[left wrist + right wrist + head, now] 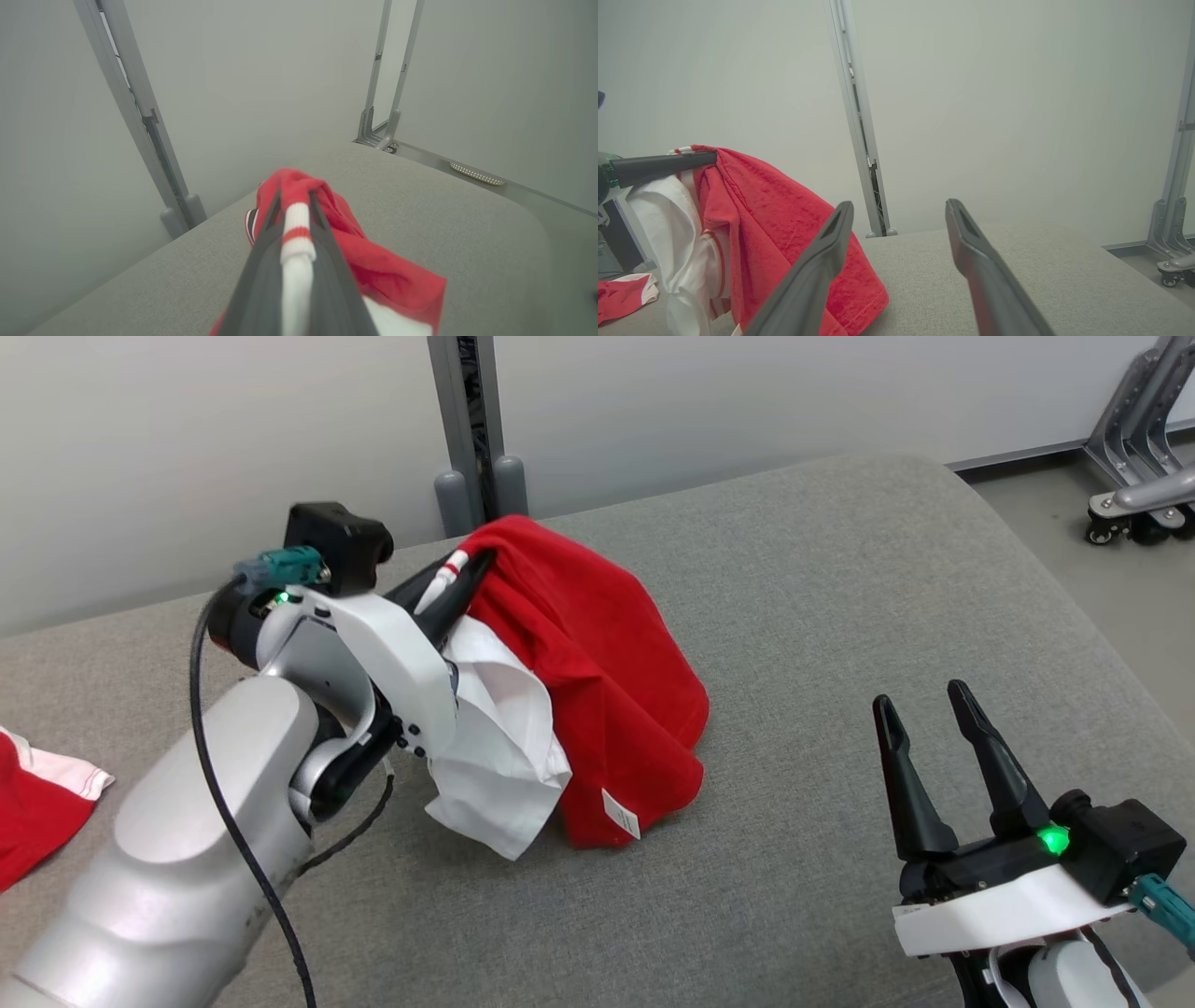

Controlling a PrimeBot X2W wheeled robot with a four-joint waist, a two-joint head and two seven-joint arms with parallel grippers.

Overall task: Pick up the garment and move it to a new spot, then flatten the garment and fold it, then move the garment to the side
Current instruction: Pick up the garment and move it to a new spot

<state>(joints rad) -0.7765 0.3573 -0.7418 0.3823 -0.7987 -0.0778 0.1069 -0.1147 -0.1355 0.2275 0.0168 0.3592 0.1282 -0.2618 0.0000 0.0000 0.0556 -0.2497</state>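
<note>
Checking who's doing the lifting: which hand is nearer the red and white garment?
Left. The left hand grips the garment by its top edge, holding it up; the right hand is open, apart from it, to its right in the head view.

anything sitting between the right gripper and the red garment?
Nothing. The stretch of grey fabric surface from the open right gripper to the garment is bare, which shows plainly in the head view.
</note>
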